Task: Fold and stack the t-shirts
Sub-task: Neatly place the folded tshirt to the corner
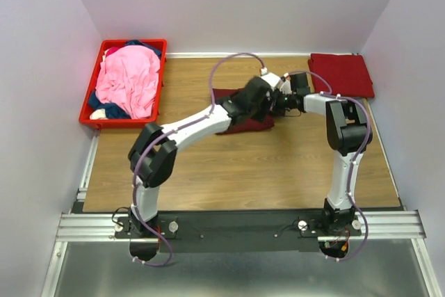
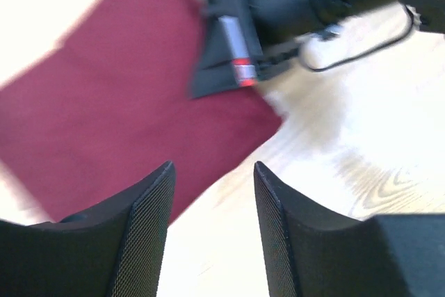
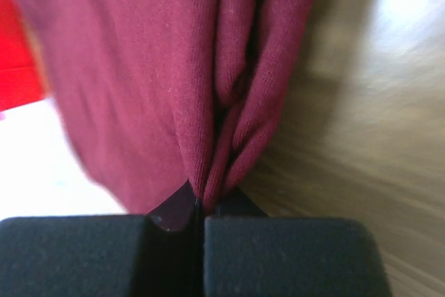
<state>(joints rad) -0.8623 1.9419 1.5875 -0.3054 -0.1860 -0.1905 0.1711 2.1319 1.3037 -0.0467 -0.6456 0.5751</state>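
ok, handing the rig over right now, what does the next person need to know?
The left gripper is open and empty, above the maroon shirt at mid-table.
The right gripper is shut on a bunched edge of that shirt.
Done: one folded red shirt lies at the far right corner.
Left: probably stack the folded maroon shirt there, then fold and stack the pink shirt and the rest in the crate.

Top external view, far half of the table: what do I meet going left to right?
Red crate holding a pink t-shirt → dark maroon t-shirt mid-table → folded dark red t-shirt in the far right corner.
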